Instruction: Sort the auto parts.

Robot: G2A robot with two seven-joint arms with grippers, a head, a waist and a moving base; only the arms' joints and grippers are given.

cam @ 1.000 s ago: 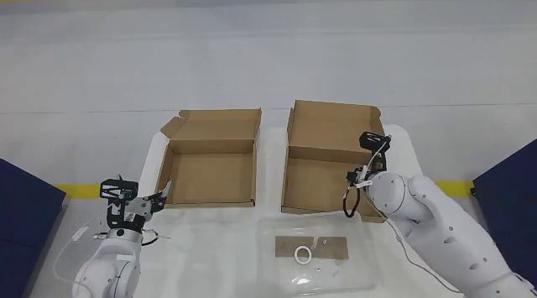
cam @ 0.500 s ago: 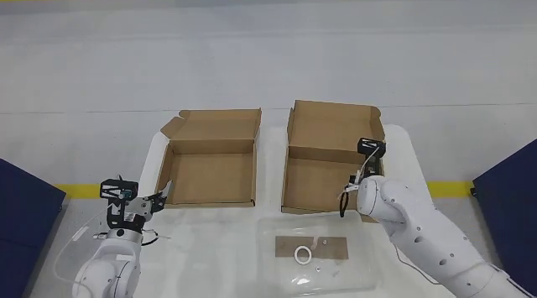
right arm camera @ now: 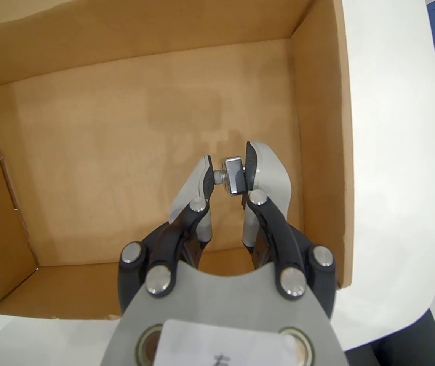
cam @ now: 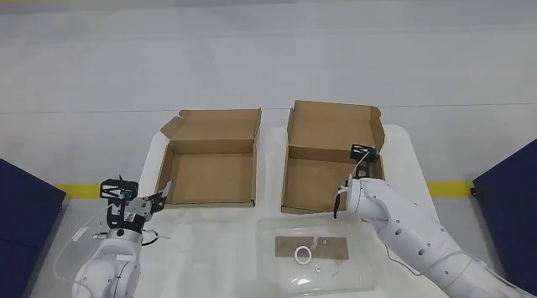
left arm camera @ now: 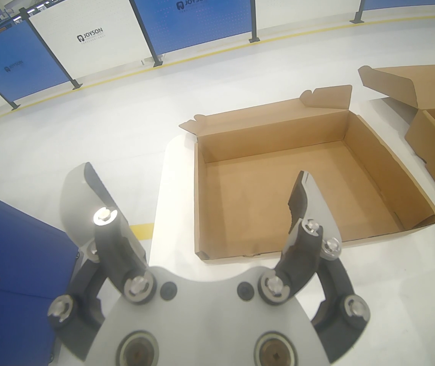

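Observation:
My right gripper (right arm camera: pixel 228 171) is shut on a small metal bolt-like part (right arm camera: pixel 231 178) and hangs over the inside of the right cardboard box (right arm camera: pixel 316 89), near its front right corner. Seen from above, that arm (cam: pixel 369 193) sits over the right box (cam: pixel 312 134). The left cardboard box (cam: pixel 210 179) holds nothing. My left gripper (left arm camera: pixel 198 192) is open with nothing between its fingers, at the table's left front beside the left box (left arm camera: pixel 278 192). A white ring (cam: pixel 302 254) lies on a brown card (cam: pixel 285 243) inside a clear tray (cam: pixel 357 277).
Both boxes have their lids folded back at the far side. The clear tray also holds a few tiny parts (cam: pixel 324 241). Blue panels stand to the table's left (cam: pixel 21 206) and right (cam: pixel 512 189). The white table (cam: pixel 210 231) has bare surface in front of the left box.
The right arm has shifted leftward and a little forward over the right box, carrying the metal part. The left arm has kept still.

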